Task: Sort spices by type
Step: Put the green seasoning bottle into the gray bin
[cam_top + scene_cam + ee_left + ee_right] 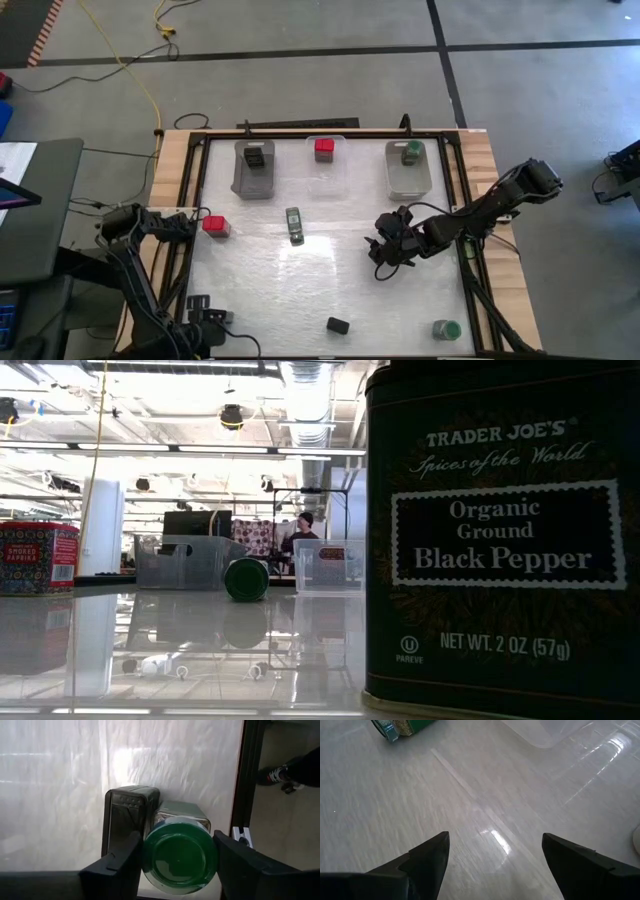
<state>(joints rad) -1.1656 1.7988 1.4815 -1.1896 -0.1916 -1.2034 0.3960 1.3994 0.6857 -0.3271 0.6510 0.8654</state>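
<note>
Over the surface (330, 280), high view:
- Three clear bins along the far edge. Left bin (240, 185) holds black boxes (256, 157), middle bin (325, 172) one red box (324, 149), right bin (408, 182) one green-topped jar (411, 151).
- Loose items: red tin (216, 226) near the left edge; toppled jar (294, 225) mid-surface; black tin (338, 324) toward the near edge; upright jar (446, 329) at the near right corner.
- Left end effector (196, 222): at the left edge, by the near corner; its fingers cannot be made out from above.
- Right end effector (385, 250): right of centre, above bare surface.

Low view:
- Black pepper tin (500, 540), upright, filling the right foreground.
- Red paprika tin (38, 558), far left.
- Jar on its side (246, 578), green lid facing the camera, in front of two clear bins (190, 560).
- A person (305, 530) in the room beyond.

Left wrist view:
- The left end effector (177, 840) is drawn in narrow, one finger against each side of a green-lidded jar (180, 857).
- Dark tin (127, 807) touching that jar's side.

Right wrist view:
- The right end effector (495, 845) has its fingers spread wide, nothing between them, only bare surface.
- Fallen jar (402, 727) and a bin corner (560, 732) farther off.
</note>
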